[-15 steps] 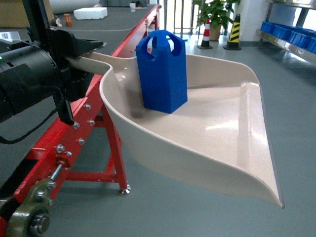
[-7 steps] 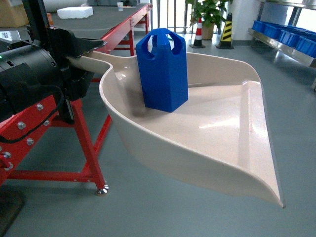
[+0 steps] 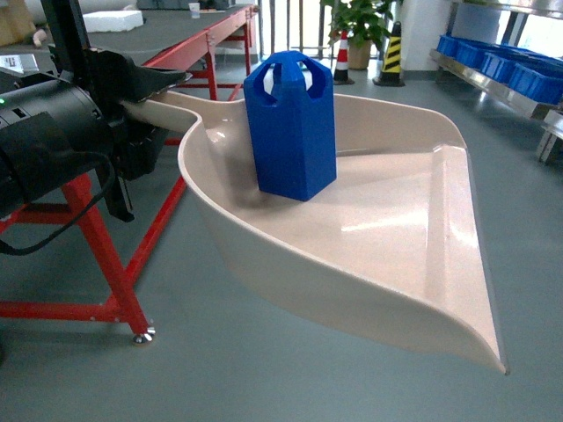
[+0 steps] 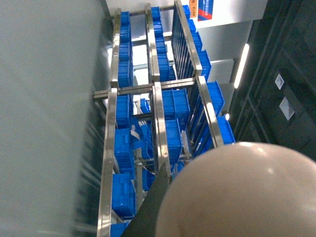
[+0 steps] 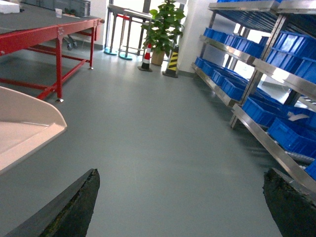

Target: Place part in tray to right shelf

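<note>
The right shelf (image 5: pixel 256 74) with blue crates (image 5: pixel 291 133) stands well apart at the right, the beige tray (image 3: pixel 396 255), its handle clamped in the left gripper (image 3: pixel 145 92), carries the upright blue part (image 3: pixel 290 127), and the right gripper (image 5: pixel 182 207) stands wide and empty.

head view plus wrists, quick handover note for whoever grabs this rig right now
Left gripper: shut on the tray handle, holding it above the floor.
Right gripper: open, empty, fingers apart over bare floor.
The part stands upright in the tray near the handle end.
The right shelf with blue crates is ahead to the right, not yet reached.
Done: part loaded. Left: get to the shelf and deliver the part.
</note>
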`<state>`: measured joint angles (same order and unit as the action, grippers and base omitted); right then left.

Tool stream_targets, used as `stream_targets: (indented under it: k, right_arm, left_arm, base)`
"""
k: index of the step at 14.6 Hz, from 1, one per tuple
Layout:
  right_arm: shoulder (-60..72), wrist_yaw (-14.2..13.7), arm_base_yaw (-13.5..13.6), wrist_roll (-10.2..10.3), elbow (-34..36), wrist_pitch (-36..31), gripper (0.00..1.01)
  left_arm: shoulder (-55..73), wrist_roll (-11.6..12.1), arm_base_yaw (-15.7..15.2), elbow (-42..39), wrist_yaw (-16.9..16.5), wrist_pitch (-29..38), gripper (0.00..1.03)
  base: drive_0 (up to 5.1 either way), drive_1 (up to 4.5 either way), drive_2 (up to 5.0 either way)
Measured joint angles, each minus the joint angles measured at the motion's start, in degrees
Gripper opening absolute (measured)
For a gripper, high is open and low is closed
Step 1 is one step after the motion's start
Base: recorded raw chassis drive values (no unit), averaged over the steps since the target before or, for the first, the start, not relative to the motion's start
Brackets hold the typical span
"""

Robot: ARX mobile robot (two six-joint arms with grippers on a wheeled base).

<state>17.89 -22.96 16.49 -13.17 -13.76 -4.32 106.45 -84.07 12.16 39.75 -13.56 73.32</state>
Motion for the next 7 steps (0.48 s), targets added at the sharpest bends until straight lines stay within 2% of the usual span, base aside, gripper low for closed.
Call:
stream_targets:
  k: [6,7]
  right_arm:
    - [0.00,-0.04,0.02,0.00,0.00,-0.09,0.98]
    - [0.00,-0.24,0.00,0.00,0.00,0.26,0.98]
  left_arm:
    - [-0.02,0.07,0.02,0.00,0.07,-0.13,0.12]
    - [-0.02,0.07,0.57,0.00,-0.17,0.07,0.12]
  base:
    - [5.0,-2.32,-2.3]
    - [0.0,0.00,0.0]
